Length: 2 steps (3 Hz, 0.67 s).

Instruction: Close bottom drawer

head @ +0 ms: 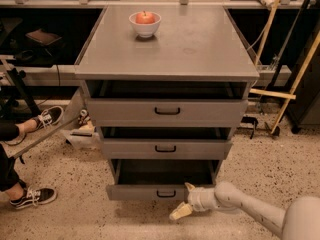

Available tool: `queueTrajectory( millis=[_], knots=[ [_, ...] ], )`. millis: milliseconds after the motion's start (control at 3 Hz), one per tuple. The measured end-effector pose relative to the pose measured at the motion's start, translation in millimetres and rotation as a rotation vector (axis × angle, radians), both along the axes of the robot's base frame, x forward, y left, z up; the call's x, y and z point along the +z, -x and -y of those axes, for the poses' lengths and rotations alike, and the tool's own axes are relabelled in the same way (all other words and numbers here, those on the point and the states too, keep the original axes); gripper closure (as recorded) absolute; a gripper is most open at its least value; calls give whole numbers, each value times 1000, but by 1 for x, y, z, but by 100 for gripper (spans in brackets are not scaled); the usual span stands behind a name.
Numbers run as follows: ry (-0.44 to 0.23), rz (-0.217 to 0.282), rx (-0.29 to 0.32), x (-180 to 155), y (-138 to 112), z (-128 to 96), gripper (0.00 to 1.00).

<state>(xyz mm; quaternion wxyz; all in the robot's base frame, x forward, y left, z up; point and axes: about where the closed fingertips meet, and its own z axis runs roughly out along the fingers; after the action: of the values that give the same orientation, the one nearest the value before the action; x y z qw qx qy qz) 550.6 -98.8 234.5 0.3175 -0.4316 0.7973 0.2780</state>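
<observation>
Low on the grey desk (200,44), above speckled floor (65,174), the bottom drawer (135,191) stands pulled out; the tool (184,200), spread open and empty, sits by its front. A bowl (145,28) tops the desk.

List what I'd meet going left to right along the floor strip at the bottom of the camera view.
Sneaker → bottom drawer → gripper, low at the drawer front's right end → robot arm.
</observation>
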Motion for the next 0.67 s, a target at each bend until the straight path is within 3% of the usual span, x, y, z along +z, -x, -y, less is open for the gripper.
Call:
queueTrajectory(
  millis=[333, 667],
  knots=[
    [22, 1, -24, 10, 22, 13, 0],
    [73, -57, -70, 13, 59, 45, 0]
  ],
)
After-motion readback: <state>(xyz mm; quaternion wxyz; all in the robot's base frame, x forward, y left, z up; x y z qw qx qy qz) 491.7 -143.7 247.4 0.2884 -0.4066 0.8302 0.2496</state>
